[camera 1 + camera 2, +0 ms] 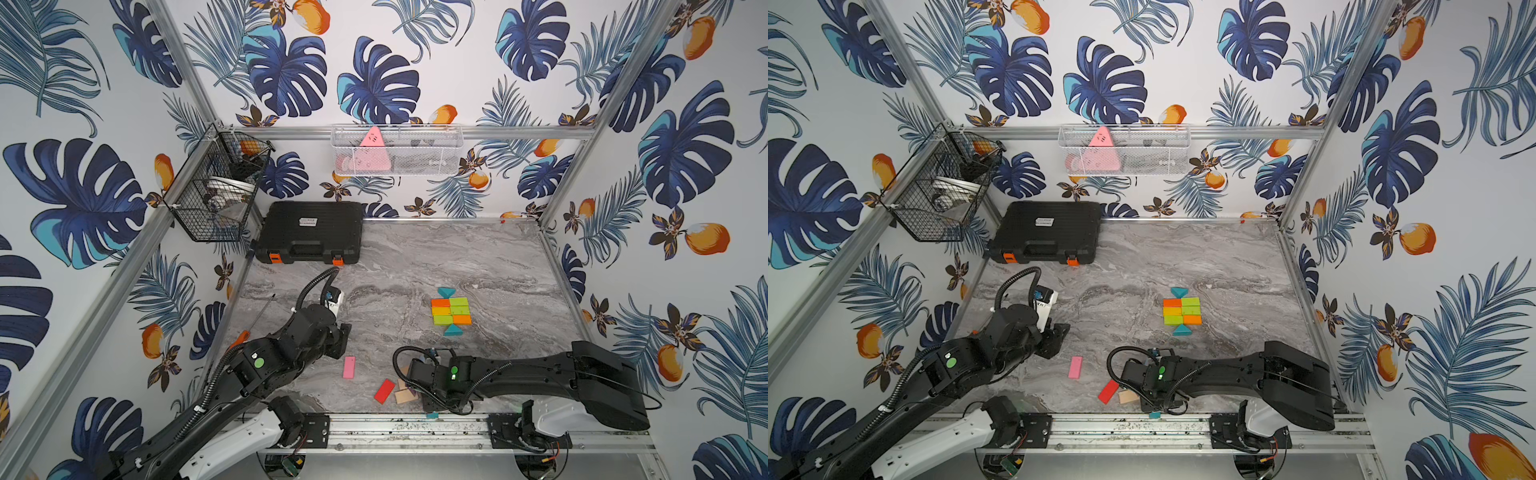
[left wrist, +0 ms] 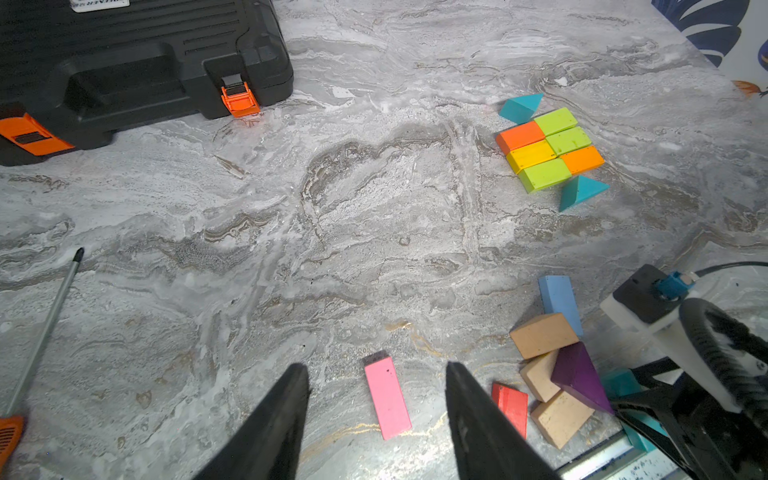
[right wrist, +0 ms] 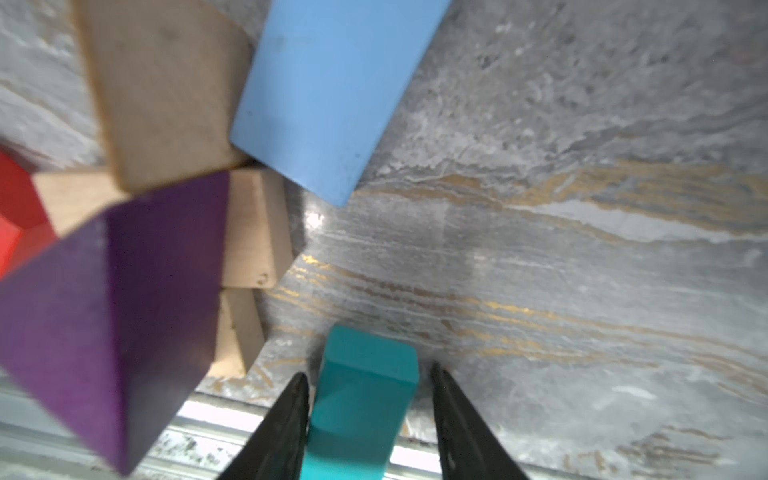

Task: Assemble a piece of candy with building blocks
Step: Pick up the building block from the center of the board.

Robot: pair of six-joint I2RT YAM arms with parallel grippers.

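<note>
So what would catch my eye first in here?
Probably the bright candy figure near the middle of the marbled table: orange, yellow and green blocks with a teal triangle at each end. Next, the right gripper at the near edge, its jaws straddling a teal block, beside a loose pile of blocks. Blue-leaf wallpaper covers the walls.

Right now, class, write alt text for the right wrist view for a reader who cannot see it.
A teal block sits between two black fingers, a slight gap on one side. Beyond it, a blue block, plain wood blocks and a purple triangle cluster on the grey marble table.
</note>
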